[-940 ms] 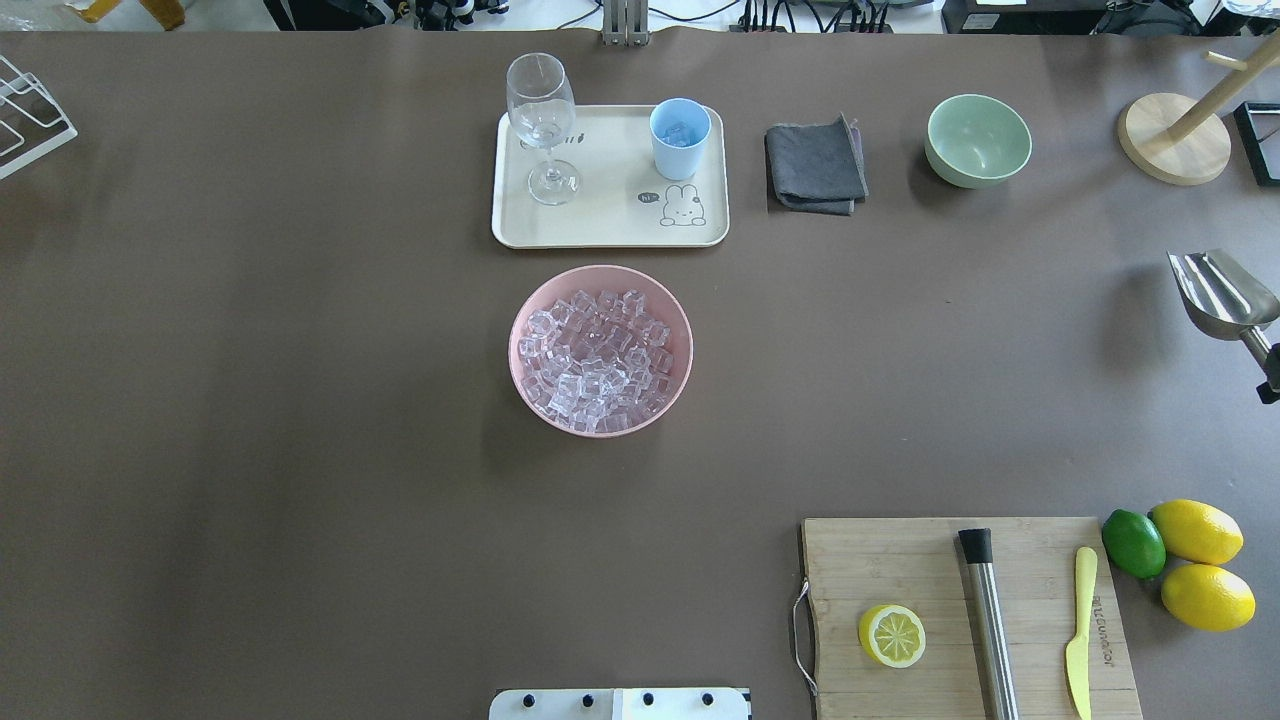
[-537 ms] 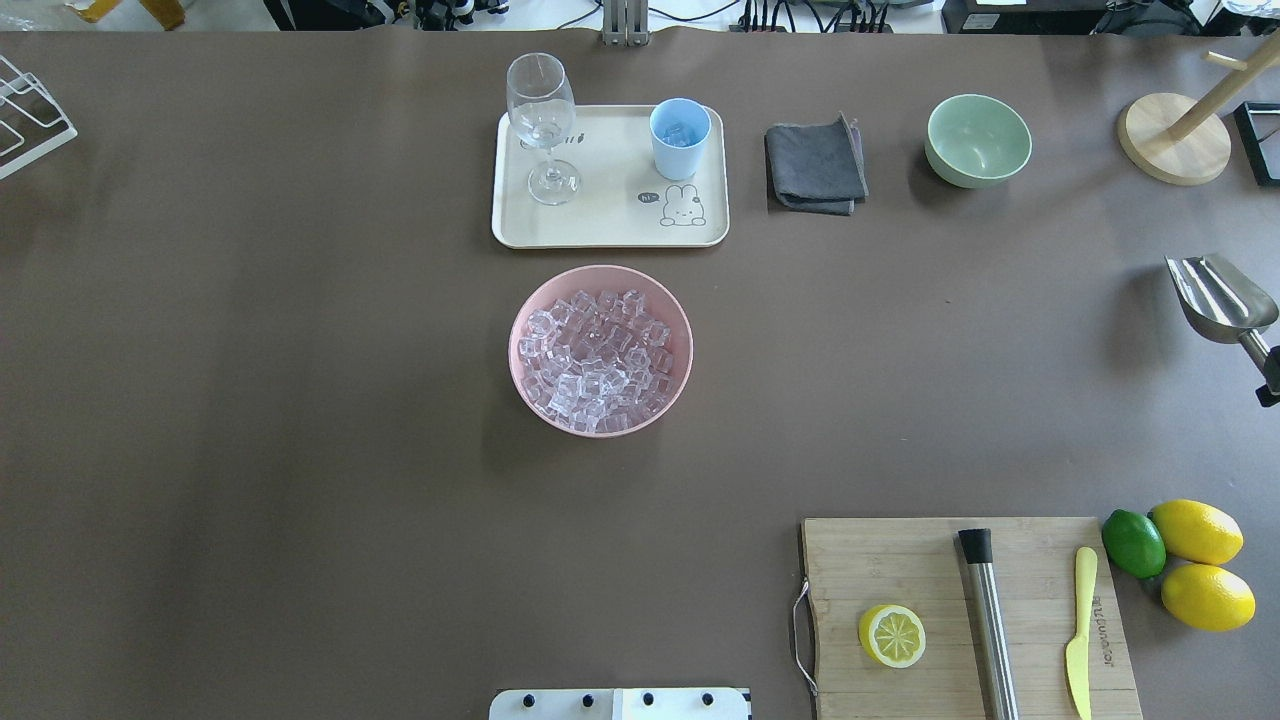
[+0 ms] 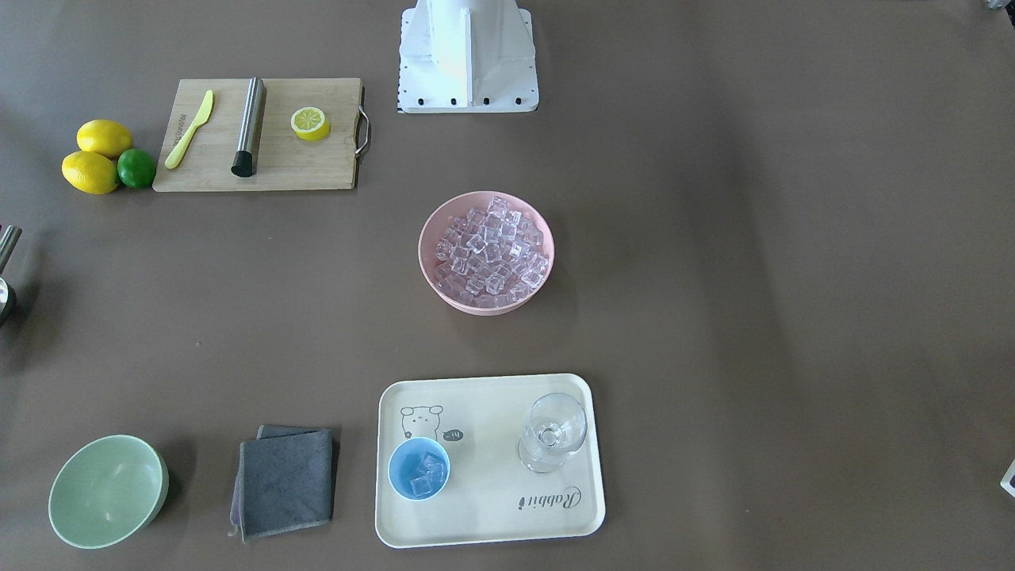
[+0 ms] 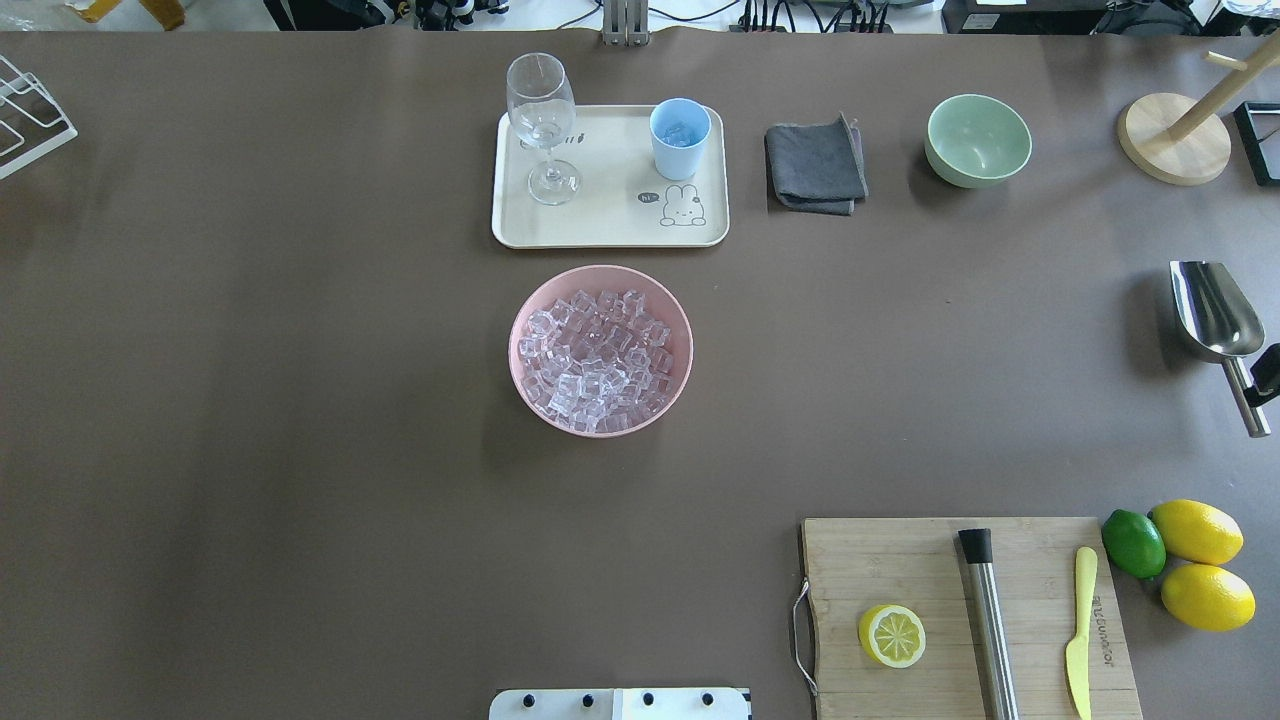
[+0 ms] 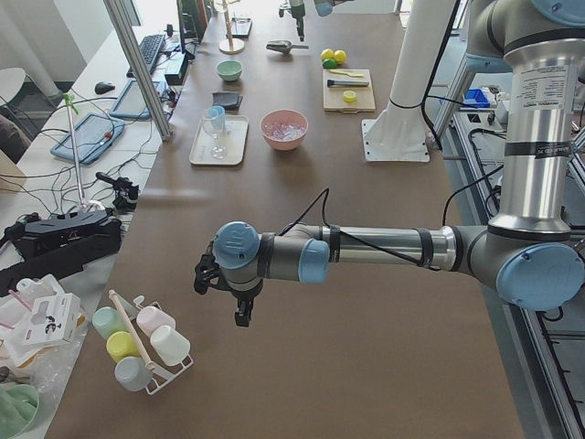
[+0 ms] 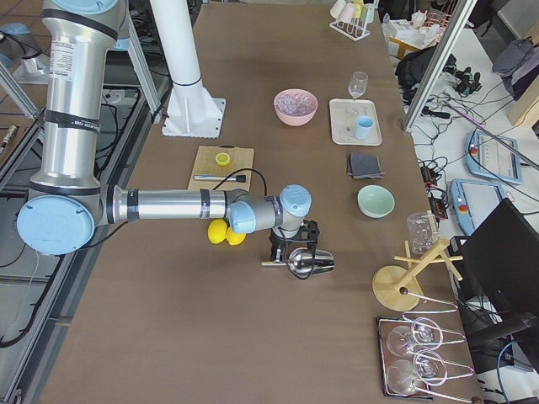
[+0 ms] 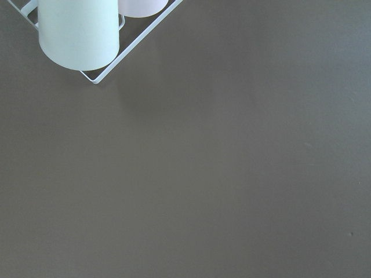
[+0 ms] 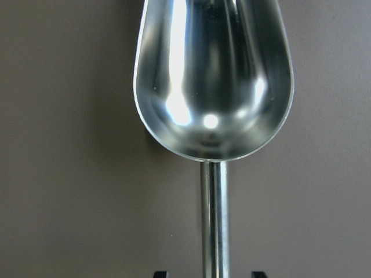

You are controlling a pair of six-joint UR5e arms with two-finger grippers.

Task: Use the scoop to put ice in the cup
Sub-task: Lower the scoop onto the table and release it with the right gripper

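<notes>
Scoop (image 4: 1213, 310) rotated | wrist view: right tool (image 8: 208, 274) spread astride handle | left tool (image 5: 222, 294): cannot tell

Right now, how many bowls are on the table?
2: a pink bowl holding ice at the centre, and an empty green bowl beside the grey cloth.

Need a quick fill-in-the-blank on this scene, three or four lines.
1. Most ice lies in the ___ bowl.
2. The cup stands on the cream ___.
3. The scoop holds ___ ice.
4. The right claw is ___, astride the scoop's handle.
Missing: pink; tray; no; open.
</notes>
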